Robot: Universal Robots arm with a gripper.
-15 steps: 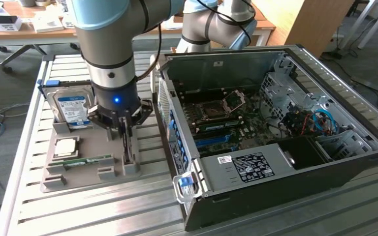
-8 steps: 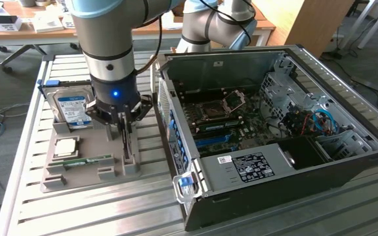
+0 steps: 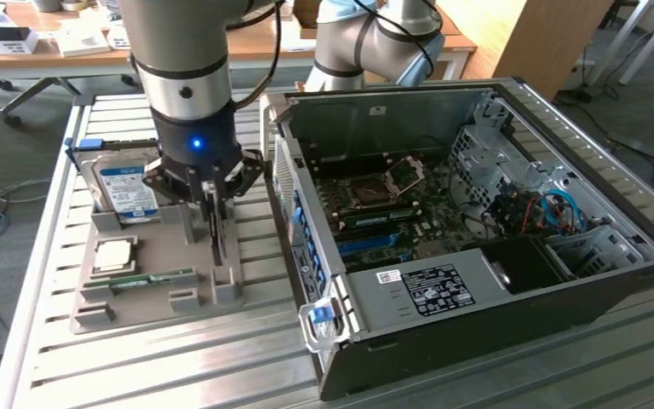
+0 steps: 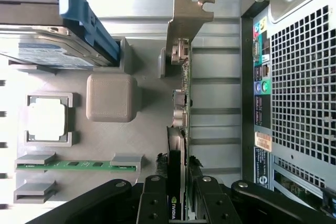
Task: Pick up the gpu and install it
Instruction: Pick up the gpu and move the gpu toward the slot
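The gpu [image 3: 218,251] is a thin dark card standing on edge over the grey holder tray [image 3: 174,243], on the side nearest the computer case. In the wrist view the gpu [image 4: 179,103] runs edge-on, with its silver metal bracket at the far end. My gripper [image 3: 215,223] comes down from above, one finger on each flat face of the card, and is shut on it. The gripper [image 4: 177,203] clamps the end of the card away from the bracket. I cannot tell whether the card's lower edge still rests in the tray.
The tray also holds a silver hard drive [image 3: 123,183] in a blue bracket, a square processor [image 3: 113,254] and a green memory stick [image 3: 151,279]. The open computer case [image 3: 475,213] lies at the exterior view's right, motherboard and blue slots [image 3: 367,247] exposed. A second arm [image 3: 361,43] stands behind.
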